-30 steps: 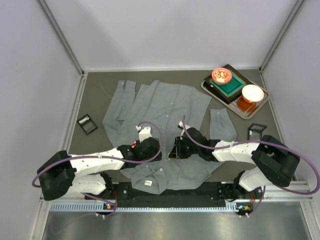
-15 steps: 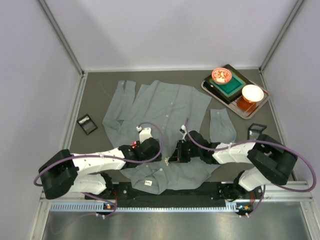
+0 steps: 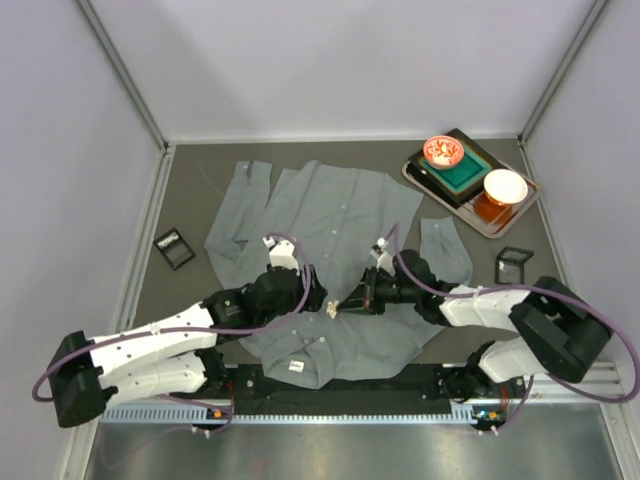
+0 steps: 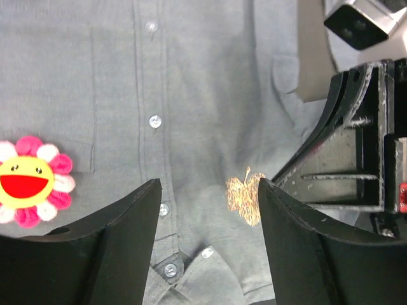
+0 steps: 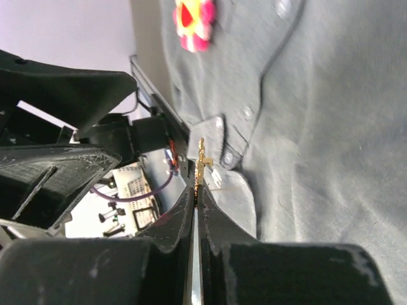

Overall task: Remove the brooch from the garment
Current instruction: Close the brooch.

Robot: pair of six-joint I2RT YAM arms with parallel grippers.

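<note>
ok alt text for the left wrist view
A gold leaf-shaped brooch is in the air above the grey button-up garment between the open fingers of the left hand, with the right hand shut on its right edge. A pink flower pin with a yellow smiling face sits at far left.

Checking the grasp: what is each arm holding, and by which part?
Right gripper: jaws shut on the gold brooch, by one edge. Left gripper: nothing.

No lettering to read anywhere right now. The garment (image 3: pixel 330 210) carries a small white tag (image 3: pixel 296 366) by its collar, possibly printed, but from above it's far too small to make out. Both wrist views offer no words or numbers.
</note>
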